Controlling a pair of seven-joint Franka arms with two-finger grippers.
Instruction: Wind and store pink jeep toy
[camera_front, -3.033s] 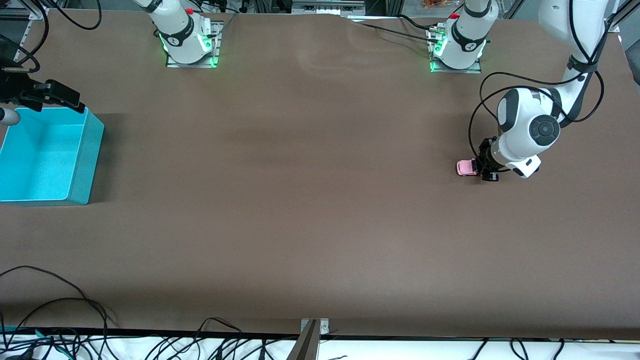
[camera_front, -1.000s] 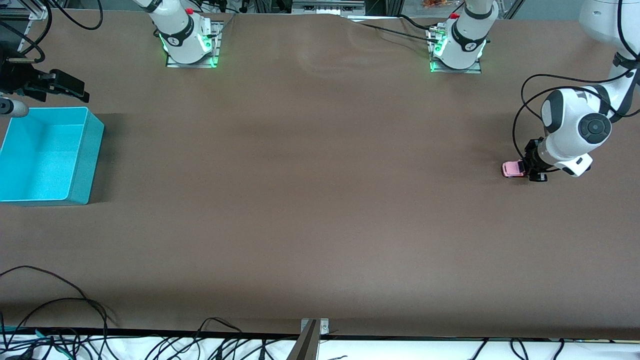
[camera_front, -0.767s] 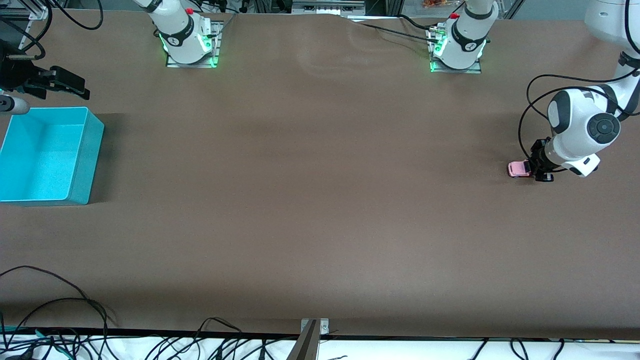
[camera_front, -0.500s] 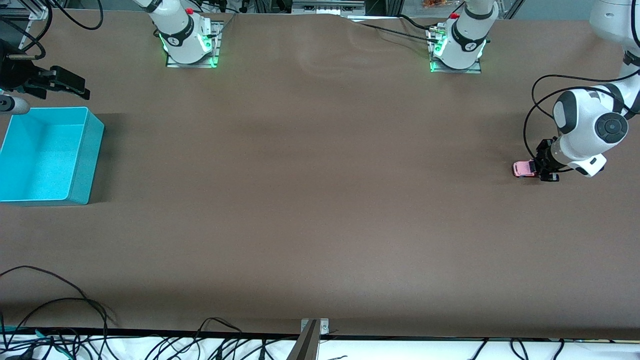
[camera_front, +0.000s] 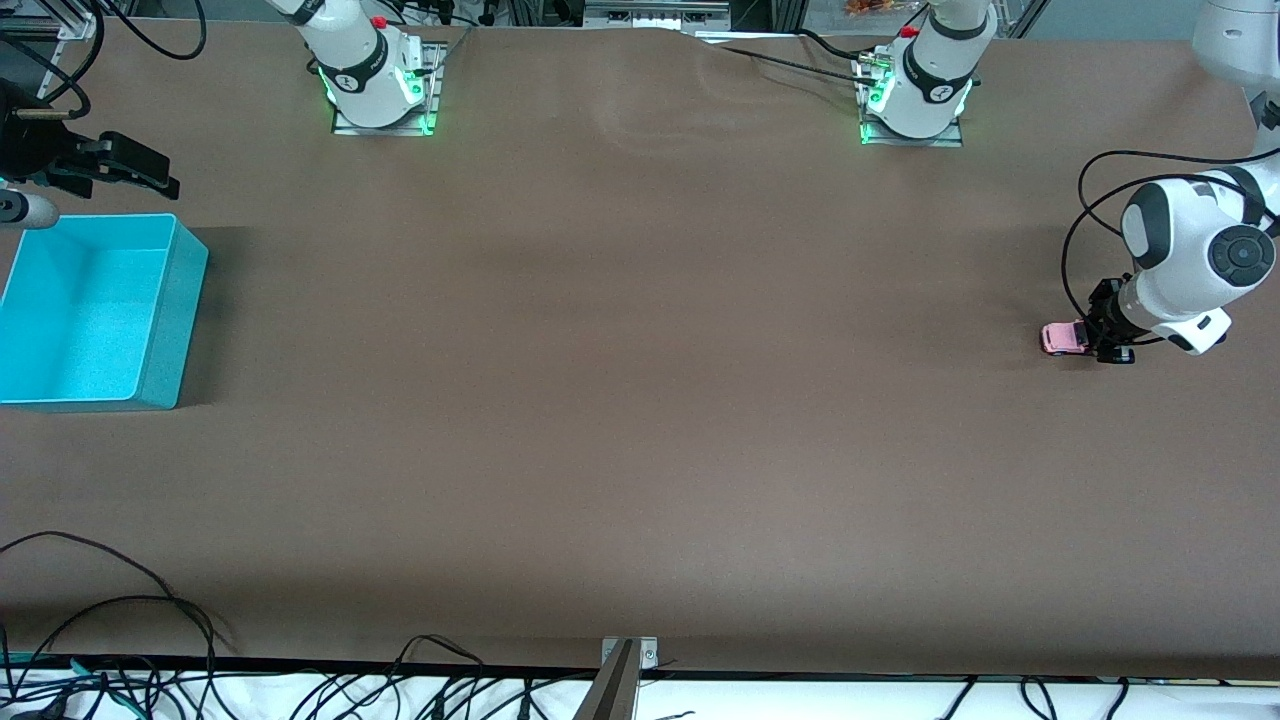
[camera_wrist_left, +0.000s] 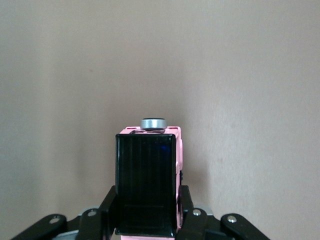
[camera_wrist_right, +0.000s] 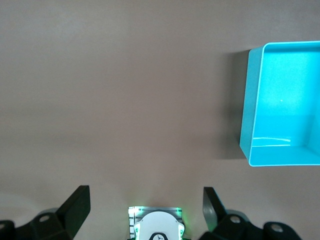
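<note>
Pink jeep toy (camera_front: 1061, 338), gripped by the left hand (camera_front: 1098, 336) on the table (camera_front: 640, 400), points toward the turquoise bin (camera_front: 170, 330), where the open right hand (camera_front: 120, 175) waits.

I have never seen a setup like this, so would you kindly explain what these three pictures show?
Two white robot arms stand at a brown table. The wide picture is taken from high up, facing them; the other two come from cameras on their wrists. The left gripper, at the left arm's end of the table, is shut on a pink toy jeep whose wheels seem to rest on the table. The right gripper waits, open, in the air near a turquoise bin, which looks empty.
</note>
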